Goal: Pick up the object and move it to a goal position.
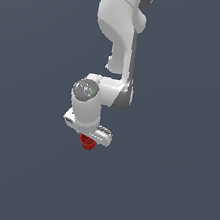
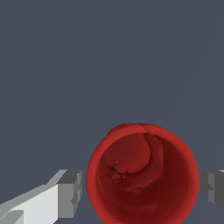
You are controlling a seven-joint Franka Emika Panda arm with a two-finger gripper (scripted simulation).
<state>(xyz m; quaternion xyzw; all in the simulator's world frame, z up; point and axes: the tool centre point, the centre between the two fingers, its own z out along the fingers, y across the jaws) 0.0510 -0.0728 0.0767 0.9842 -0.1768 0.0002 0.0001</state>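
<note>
The object, a small bright red cup (image 1: pixel 87 142), sits directly under my white gripper (image 1: pixel 87 140) in the exterior view, and only its lower part shows below the hand. In the wrist view the red cup (image 2: pixel 142 175) is seen from above with its hollow top open. It lies between my two fingers (image 2: pixel 72 192), one on each side. A thin gap shows between the cup's rim and one finger. The other finger sits right at the rim. The gripper (image 2: pixel 140 192) is open around the cup.
A plain dark grey surface (image 1: pixel 169 193) fills both views. The white arm (image 1: pixel 120 32) reaches down from the top of the exterior view. No other objects or goal marker show.
</note>
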